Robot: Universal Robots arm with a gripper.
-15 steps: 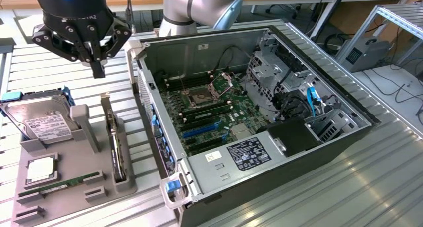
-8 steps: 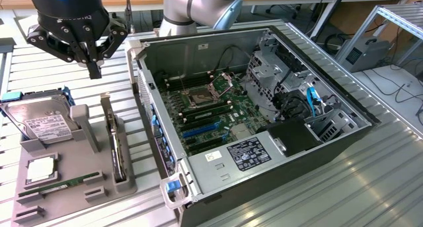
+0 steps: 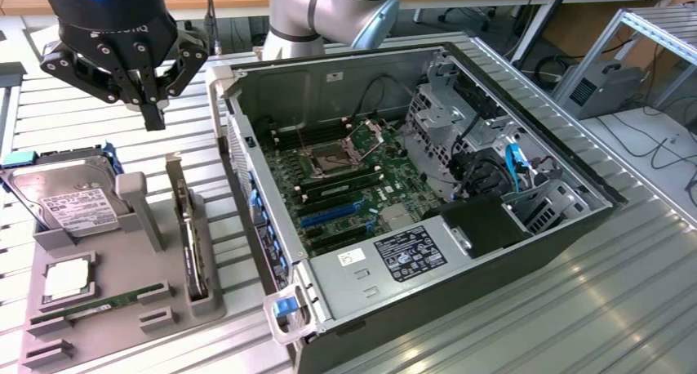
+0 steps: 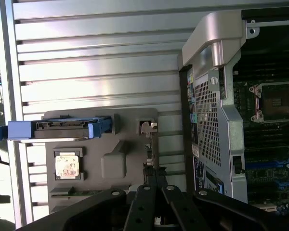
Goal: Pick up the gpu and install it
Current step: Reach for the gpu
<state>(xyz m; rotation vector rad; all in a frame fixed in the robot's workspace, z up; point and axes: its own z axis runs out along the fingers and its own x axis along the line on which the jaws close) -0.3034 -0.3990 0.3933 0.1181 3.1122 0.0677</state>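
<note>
Remote install, opening stage: the jaws hang pressed together and empty over the grey holder (image 3: 109,341) on the exterior view's left, and I judge the job barely begun. The gpu (image 3: 192,235) stands on its long edge in a slot of that holder, just beside the near-left wall of the open case (image 3: 326,80), both resting on the slatted tabletop (image 3: 523,325). From the wrist view, the closed fingertips (image 4: 151,180) line up along the card's thin top edge, with its silvery bracket at the far end, yet the exterior view shows clear air between them and the card, so nothing is gripped or touched. As they stand, the jaws are too narrow to straddle the board. The other parts sit in their places on the holder: the hard drive (image 3: 68,201) to the far left, the processor (image 3: 68,280) nearer, and the RAM stick (image 3: 96,303) standing on its long edge near the front. Inside the case the motherboard (image 3: 360,186) lies exposed, and its blue slots (image 3: 326,216) look unoccupied from here. By my reading, neither half of the task is done: the card has not been lifted from its slot, and no card is seated in the machine.
</note>
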